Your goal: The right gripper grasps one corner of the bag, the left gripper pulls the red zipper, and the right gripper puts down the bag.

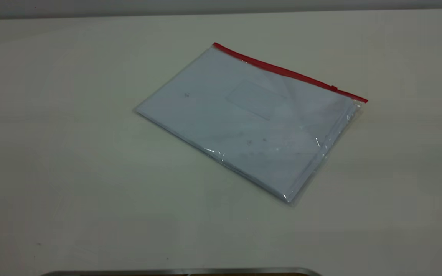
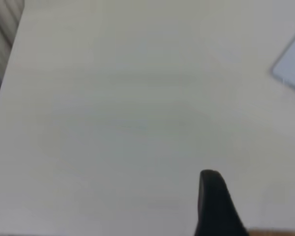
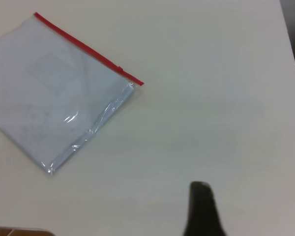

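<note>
Lying flat on the pale tabletop, the large clear plastic bag with white sheets inside hasn't been touched yet, so step 1, the corner grab, is judged still to come. Its thin red zipper strip runs along the far edge, slider tab near the right end. That corner of the bag needs reaching next. Only 1 black finger is seen of the right gripper and the left gripper; nothing is held, and both are mostly open.

Clear bag, red zipper
</note>
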Controlling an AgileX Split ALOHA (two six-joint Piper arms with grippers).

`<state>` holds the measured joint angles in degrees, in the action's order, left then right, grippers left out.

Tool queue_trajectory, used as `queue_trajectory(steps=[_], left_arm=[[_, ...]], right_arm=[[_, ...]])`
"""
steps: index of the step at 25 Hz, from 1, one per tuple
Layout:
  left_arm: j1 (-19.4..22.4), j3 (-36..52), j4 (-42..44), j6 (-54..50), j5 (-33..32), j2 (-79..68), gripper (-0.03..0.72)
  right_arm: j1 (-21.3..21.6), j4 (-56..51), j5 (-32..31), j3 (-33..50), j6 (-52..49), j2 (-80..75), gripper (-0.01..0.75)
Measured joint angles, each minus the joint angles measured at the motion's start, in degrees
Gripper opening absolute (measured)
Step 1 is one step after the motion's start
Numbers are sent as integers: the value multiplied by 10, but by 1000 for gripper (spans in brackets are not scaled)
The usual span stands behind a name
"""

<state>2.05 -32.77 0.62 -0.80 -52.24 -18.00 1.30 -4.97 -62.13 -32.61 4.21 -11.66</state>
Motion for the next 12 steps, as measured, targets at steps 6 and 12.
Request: queue_trajectory(steps=[6, 12], left_arm=[[0, -70, -2, 1, 121, -207, 482], [0, -127, -41, 2, 236, -402, 482]], right_arm=[[0, -1, 49, -60, -1, -170, 590], [0, -43, 82, -64, 5, -283, 578]])
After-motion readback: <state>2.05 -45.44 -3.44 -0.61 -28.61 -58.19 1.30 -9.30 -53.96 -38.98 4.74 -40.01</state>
